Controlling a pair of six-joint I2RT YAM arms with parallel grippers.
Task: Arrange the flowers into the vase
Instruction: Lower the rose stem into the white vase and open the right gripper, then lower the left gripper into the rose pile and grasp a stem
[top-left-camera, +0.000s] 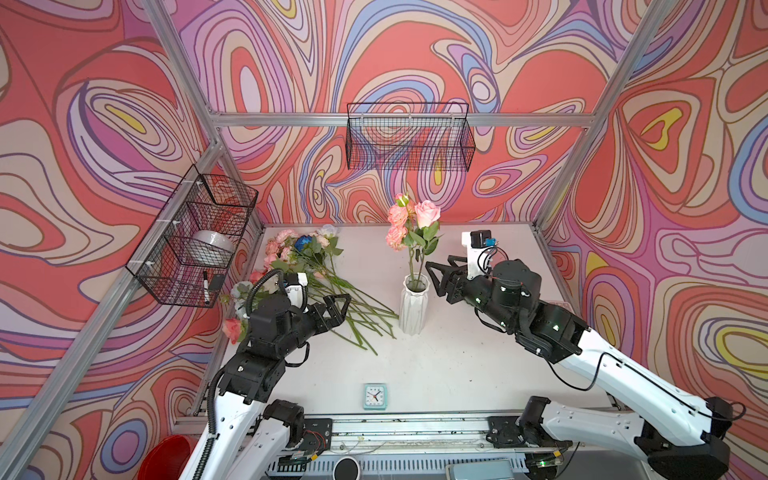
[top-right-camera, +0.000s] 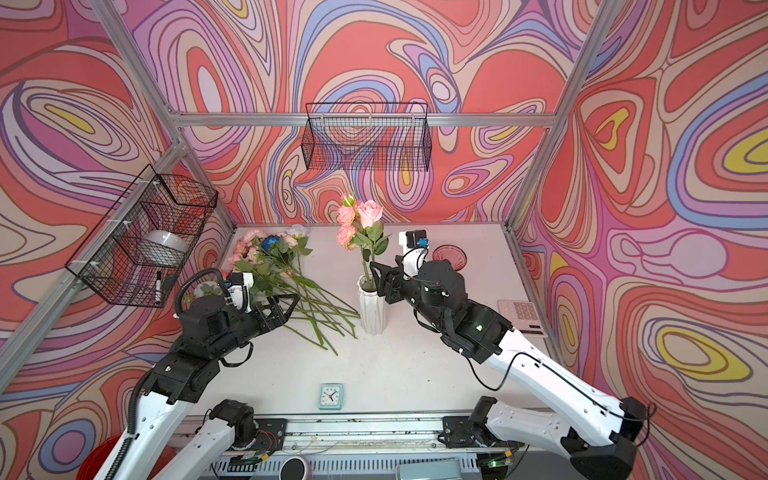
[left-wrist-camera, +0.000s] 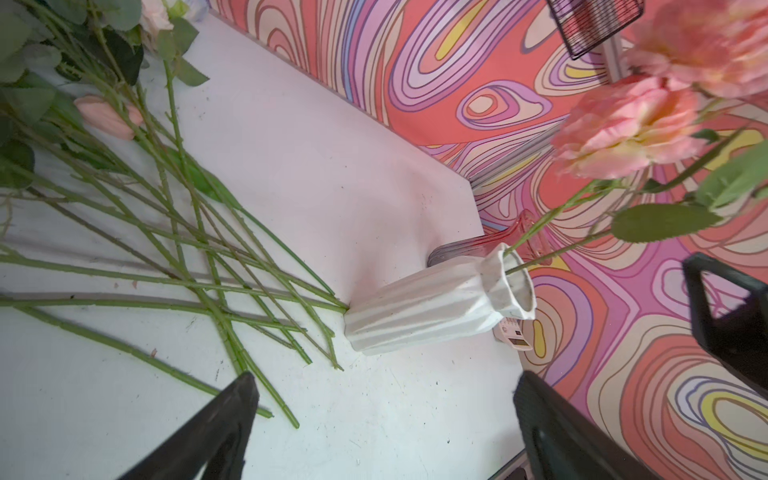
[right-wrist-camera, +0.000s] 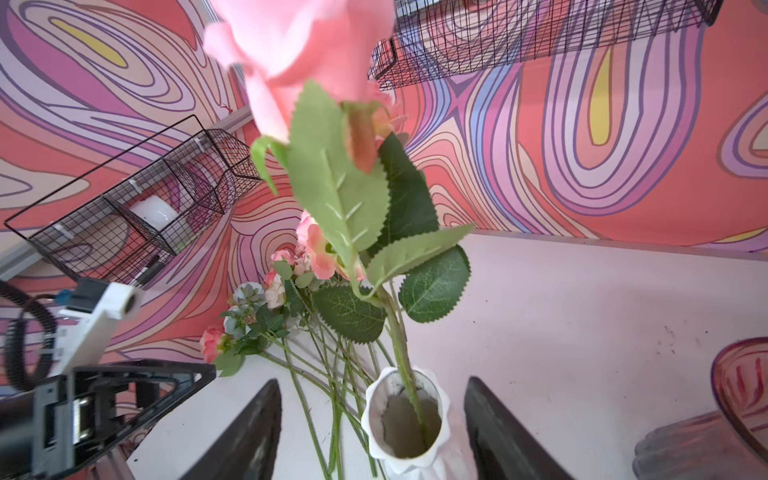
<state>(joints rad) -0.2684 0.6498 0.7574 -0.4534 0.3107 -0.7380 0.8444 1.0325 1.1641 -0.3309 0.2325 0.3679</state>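
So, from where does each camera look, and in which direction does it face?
Both top views: high in front, looking down over the table, vase and loose flowers; both arms show, left gripper and right gripper.
Left wrist: on the left arm, low, facing the vase; its own open fingers show, also the right gripper.
Right wrist: on the right arm, over the vase mouth, facing the roses in it; its open fingers show, also the left gripper.
Shared: both wrist views see the vase, from opposite sides.
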